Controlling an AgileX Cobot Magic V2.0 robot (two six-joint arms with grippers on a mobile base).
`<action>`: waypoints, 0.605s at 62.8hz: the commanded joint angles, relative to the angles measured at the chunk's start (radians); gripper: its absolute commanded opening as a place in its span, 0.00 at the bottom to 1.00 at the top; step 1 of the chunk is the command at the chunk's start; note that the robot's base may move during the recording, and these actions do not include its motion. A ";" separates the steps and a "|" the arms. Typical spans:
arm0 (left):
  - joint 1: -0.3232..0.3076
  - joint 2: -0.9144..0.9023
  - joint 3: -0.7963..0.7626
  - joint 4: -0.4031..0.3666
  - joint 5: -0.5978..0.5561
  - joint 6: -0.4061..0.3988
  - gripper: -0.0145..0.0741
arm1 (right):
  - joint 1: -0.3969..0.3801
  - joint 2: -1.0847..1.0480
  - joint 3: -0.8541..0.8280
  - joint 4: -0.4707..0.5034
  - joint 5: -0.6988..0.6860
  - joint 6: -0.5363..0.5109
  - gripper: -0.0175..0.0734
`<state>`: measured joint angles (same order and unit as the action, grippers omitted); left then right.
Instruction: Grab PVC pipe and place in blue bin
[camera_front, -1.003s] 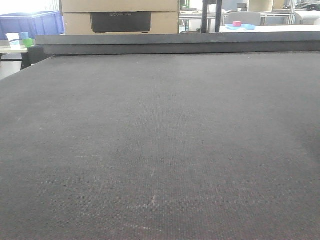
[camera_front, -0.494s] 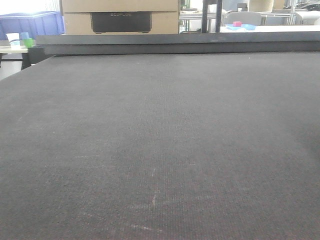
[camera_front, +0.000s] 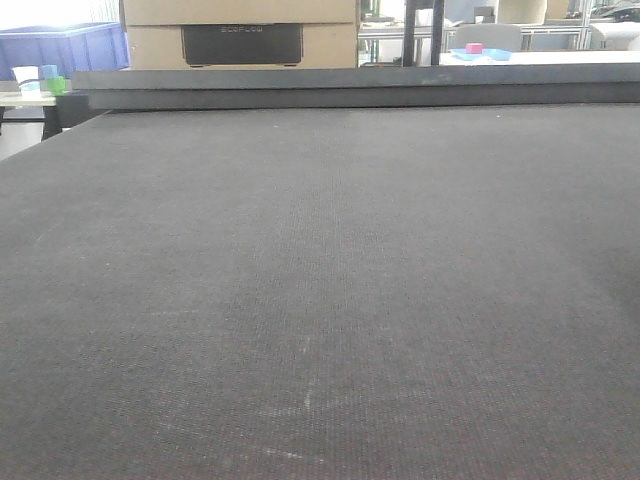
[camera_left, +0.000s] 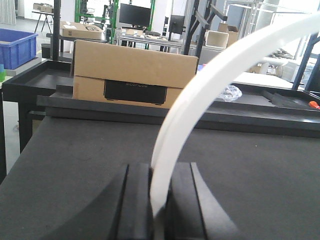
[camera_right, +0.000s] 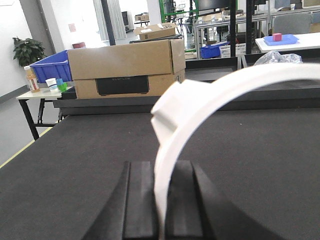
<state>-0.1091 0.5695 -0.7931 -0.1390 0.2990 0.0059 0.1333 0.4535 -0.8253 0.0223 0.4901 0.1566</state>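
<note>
The PVC pipe (camera_right: 200, 97) is not in the right gripper (camera_right: 161, 170), whose two dark fingers are shut and empty. Before its camera a thick white band is arching up and away to the right, well above the table (camera_front: 320, 300), with a raised step showing on its outer face. The left gripper (camera_left: 159, 172) is likewise shut and empty, with a similar white curve before its camera, which is not the piece the task is asking for. The blue bin (camera_right: 50, 67) is standing well apart from both, past the table's far left corner and beside the cardboard box (camera_right: 125, 65). Since no pipe is being gripped, a swing toward the bin now would be carrying nothing. The two white curves are looking much alike, and neither is the pipe. The box is also lying close to the path. The front view is showing neither arm nor the pipe. The white curve's far end is running out of the right wrist view, its near part is blurring, the pipe is not showing, and the bin's inside is not visible.
</note>
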 joint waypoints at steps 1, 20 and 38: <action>-0.004 -0.006 0.001 -0.009 -0.033 -0.006 0.04 | 0.001 -0.006 0.001 -0.012 -0.028 -0.006 0.01; -0.004 -0.006 0.001 -0.009 -0.033 -0.006 0.04 | 0.001 -0.006 0.001 -0.012 -0.028 -0.006 0.01; -0.004 -0.006 0.001 -0.009 -0.033 -0.006 0.04 | 0.001 -0.006 0.001 -0.012 -0.028 -0.006 0.01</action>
<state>-0.1091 0.5695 -0.7931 -0.1409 0.2971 0.0059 0.1333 0.4535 -0.8253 0.0223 0.4901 0.1566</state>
